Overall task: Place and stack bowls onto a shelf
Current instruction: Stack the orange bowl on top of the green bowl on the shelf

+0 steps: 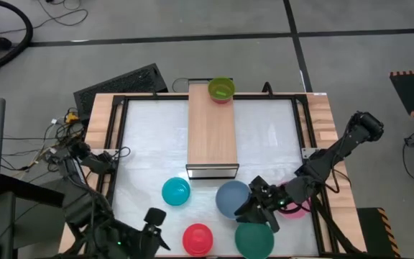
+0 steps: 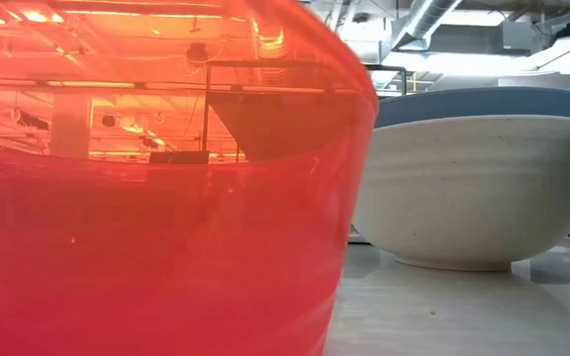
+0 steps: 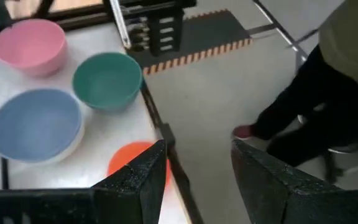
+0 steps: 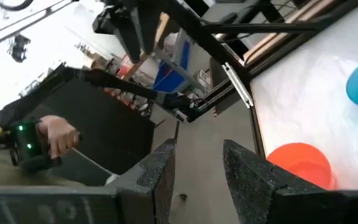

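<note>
The shelf [image 1: 212,129] is lying on the worktop [image 1: 149,144] with its long axis running from the far edge toward the near edge, its dark metallic end [image 1: 212,171] facing the near side. A lime green bowl [image 1: 221,88] is sitting upright on the far end of the shelf.

The other bowls are standing on the worktop near its front edge, all opening upward. The cyan bowl [image 1: 176,191] is sitting just off the shelf's near left corner. The red bowl [image 1: 198,238] is resting at the front edge, filling the low view. The grey-blue bowl [image 1: 230,197] is sitting just beyond the shelf's near end, the dark green bowl [image 1: 254,240] next to it toward the front. A pink bowl [image 1: 294,208] is showing partly under the right arm.

The left claw [image 3: 194,168] is hanging at the front edge beside the red bowl, fingers spread and gripping nothing. The right claw [image 4: 197,162] is hovering well above the grey-blue and dark green bowls, fingers parted and empty.
</note>
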Robot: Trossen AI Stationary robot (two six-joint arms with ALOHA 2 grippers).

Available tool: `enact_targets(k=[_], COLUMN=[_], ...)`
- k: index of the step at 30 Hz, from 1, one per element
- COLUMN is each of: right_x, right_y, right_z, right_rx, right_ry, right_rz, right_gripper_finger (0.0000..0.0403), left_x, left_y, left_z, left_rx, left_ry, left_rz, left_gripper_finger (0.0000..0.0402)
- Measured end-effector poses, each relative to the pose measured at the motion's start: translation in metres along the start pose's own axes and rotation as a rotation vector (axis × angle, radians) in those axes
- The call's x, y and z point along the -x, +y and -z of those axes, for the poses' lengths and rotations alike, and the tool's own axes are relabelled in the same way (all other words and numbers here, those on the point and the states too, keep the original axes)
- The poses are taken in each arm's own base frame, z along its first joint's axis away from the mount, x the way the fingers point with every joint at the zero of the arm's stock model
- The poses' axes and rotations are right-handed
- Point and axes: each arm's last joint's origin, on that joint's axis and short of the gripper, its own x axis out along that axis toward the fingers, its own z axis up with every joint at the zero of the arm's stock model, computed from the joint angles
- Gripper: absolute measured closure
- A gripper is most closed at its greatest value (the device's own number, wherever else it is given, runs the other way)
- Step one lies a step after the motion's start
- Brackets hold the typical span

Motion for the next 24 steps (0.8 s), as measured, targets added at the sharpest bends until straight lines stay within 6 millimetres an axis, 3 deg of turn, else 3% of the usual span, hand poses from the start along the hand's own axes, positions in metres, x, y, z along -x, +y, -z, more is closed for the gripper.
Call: enact_targets(k=[7, 16, 24], right_x=[0.001, 0.002, 0.001], right_y=[0.001, 0.002, 0.002], right_z=[0.001, 0.003, 0.004], right_rx=[0.086, 0.167, 0.188], right_ry=[0.035, 0.049, 0.055], right_rz=[-0.031, -0.037, -0.032], right_gripper_finger=[0.0242, 0.0242, 0.0242], left_x=[-0.024, -0.095, -0.139], left_y=[0.019, 0.028, 0.025], left_z=[-0.002, 0.016, 0.039], left_rx=[-0.066, -0.205, -0.239], left_ry=[0.050, 0.264, 0.414], left_rz=[-0.090, 0.012, 0.041], left_gripper_finger=[0.0235, 0.0235, 0.0235])
